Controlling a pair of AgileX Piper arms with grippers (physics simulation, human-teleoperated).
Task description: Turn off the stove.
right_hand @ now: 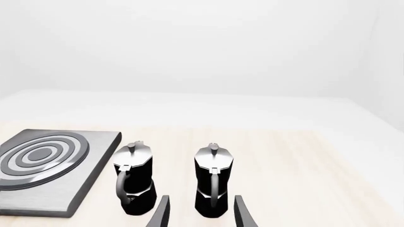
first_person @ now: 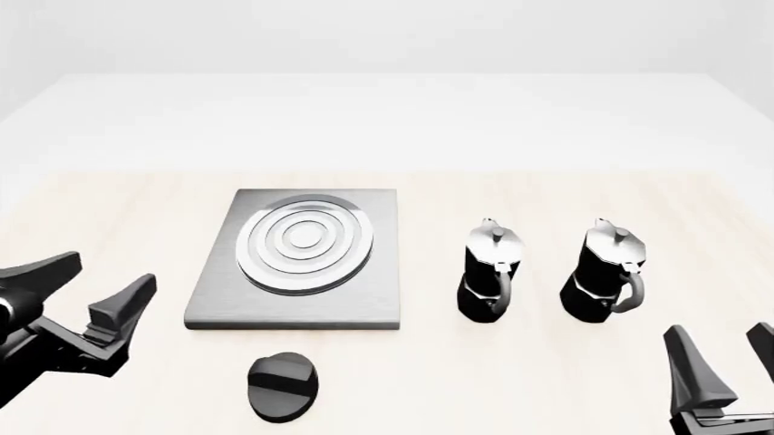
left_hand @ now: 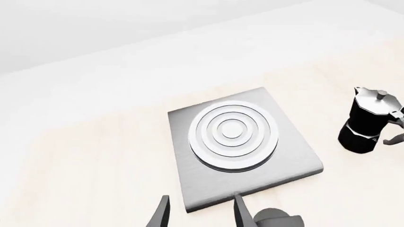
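Note:
The stove (first_person: 303, 258) is a flat square grey slab with silver burner rings, left of the table's middle. It also shows in the left wrist view (left_hand: 243, 146) and the right wrist view (right_hand: 50, 168). Its round black knob (first_person: 285, 386) with a raised bar lies on the table just in front of the slab; part of the knob shows in the left wrist view (left_hand: 275, 220). My left gripper (first_person: 82, 290) is open and empty, left of the stove and knob. My right gripper (first_person: 731, 358) is open and empty at the front right.
Two black-and-silver moka pots stand right of the stove, one nearer it (first_person: 491, 270) and one further right (first_person: 604, 272). Both show in the right wrist view (right_hand: 134, 179) (right_hand: 213, 182), close ahead of the right fingers. The light wooden tabletop (first_person: 121, 208) ends at a white wall behind.

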